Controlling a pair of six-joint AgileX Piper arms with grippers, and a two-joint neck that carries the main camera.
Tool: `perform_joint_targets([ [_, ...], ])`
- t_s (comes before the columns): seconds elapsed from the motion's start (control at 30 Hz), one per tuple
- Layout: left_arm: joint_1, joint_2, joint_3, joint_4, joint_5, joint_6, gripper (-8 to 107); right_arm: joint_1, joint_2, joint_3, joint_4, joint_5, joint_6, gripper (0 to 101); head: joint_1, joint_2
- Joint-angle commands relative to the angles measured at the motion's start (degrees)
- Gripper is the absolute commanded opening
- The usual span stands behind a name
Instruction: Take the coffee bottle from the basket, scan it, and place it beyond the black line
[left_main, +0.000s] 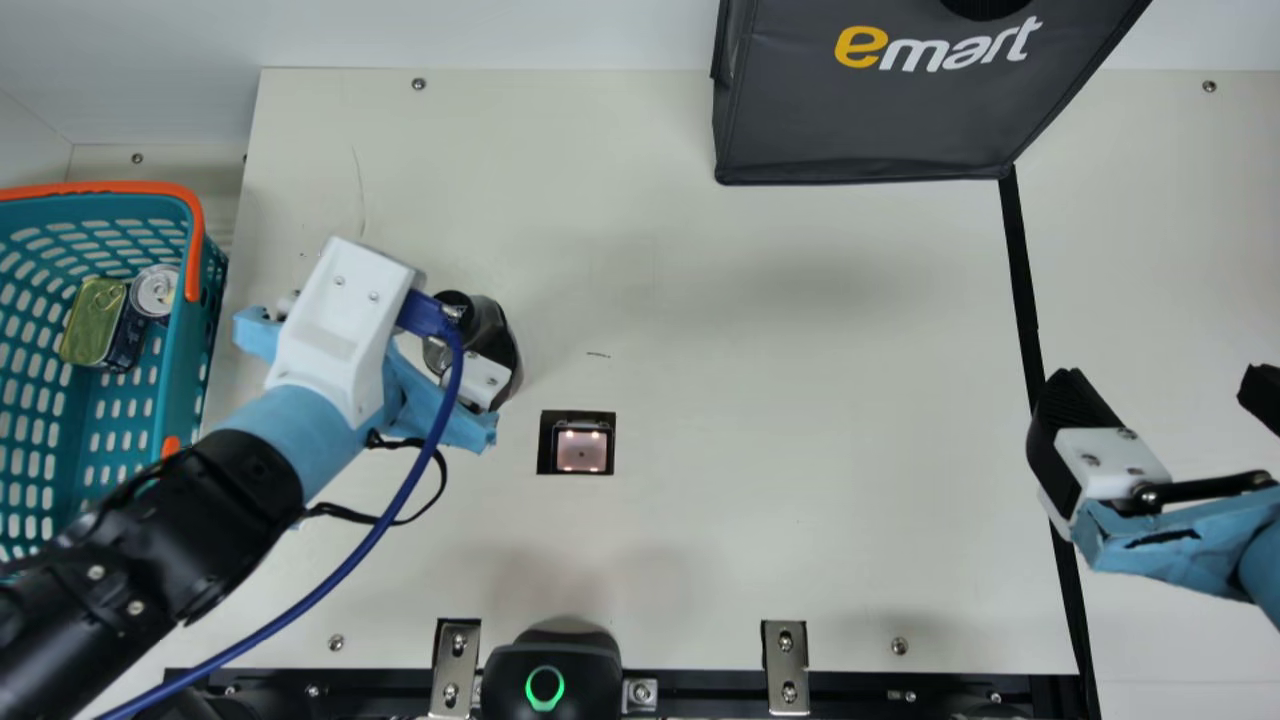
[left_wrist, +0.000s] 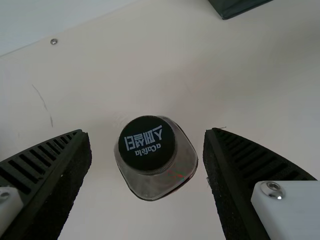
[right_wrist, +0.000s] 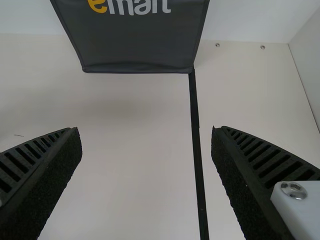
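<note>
Coffee bottle (left_wrist: 148, 145): upright on worktop (left_main: 760, 420), out of basket (left_main: 185, 350), between left hand's spread fingers, touching neither.
Left hand (left_main: 345, 320): released, over bottle.
Scanner window (left_main: 582, 449): nearby, set in worktop.
Right hand (left_main: 1165, 388): released, fingers wide apart, by black line (left_main: 1022, 270).
Dark bag (left_main: 860, 130): at line's far end.

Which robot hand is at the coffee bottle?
The left gripper: in its wrist view, the coffee bottle shows between its open fingers, with gaps on both sides. The right gripper, also open, is by the black line.
</note>
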Motion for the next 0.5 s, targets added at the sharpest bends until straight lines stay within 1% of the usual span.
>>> perform_joint_targets([
  [0.0, -0.4, 0.3, 0.2, 1.5, 0.1, -2.2, 90, 0.0, 0.0, 0.0, 0.0, 0.0, 0.0, 91, -1.6, 0.0],
  [0.47, -1.6, 2.5, 2.1, 7.3, -0.6, -9.9, 90, 0.0, 0.0, 0.0, 0.0, 0.0, 0.0, 91, -1.6, 0.0],
])
